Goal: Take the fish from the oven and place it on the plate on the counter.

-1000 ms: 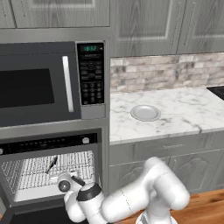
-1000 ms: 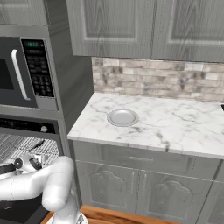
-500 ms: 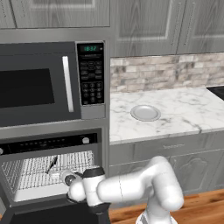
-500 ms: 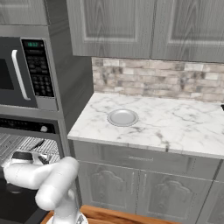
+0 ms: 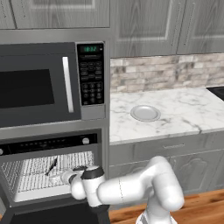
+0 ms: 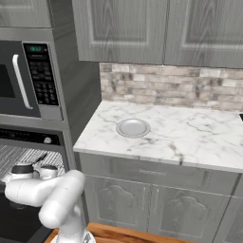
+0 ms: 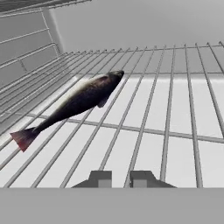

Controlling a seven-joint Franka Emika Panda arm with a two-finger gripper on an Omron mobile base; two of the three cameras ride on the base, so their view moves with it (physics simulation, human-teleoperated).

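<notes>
One arm has swung deeper into the open oven (image 5: pixel 48 175) since a second ago; its fingers (image 7: pixel 118 178), a narrow gap apart and empty, now face the fish (image 7: pixel 74 105) lying on the rack, ready for grasping.

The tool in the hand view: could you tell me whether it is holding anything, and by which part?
Nothing is held. The tool has bare rack between its tips, and the fish lies free on the oven's wire rack, ahead and off to one side.
</notes>
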